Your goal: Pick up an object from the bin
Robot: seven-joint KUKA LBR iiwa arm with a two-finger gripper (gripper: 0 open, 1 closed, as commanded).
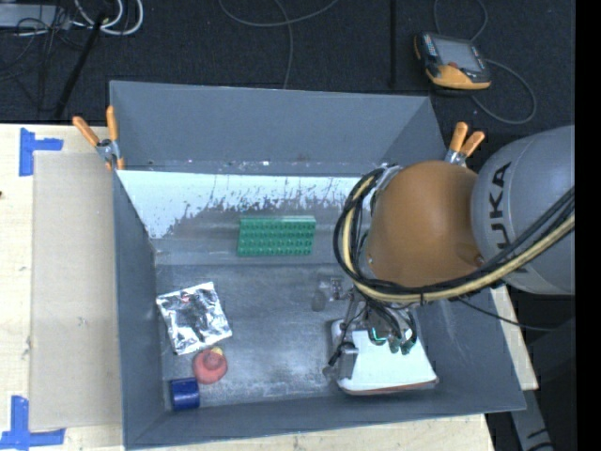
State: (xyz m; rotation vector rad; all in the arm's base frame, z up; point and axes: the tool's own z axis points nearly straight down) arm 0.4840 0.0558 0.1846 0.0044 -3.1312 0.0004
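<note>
My gripper hangs low over the bin's front right part, under the arm's orange cover. Its two fingers stand apart, open, with nothing between them that I can see. One fingertip is over the bare floor; the other is at the left edge of a flat white pad with a reddish lower edge. The pad lies against the bin's right slope and is partly hidden by the gripper.
A green studded block lies at the back wall. At the left lie a crumpled silver foil packet, a small red thing and a blue cap-like piece. The arm and its cables cover the bin's right side.
</note>
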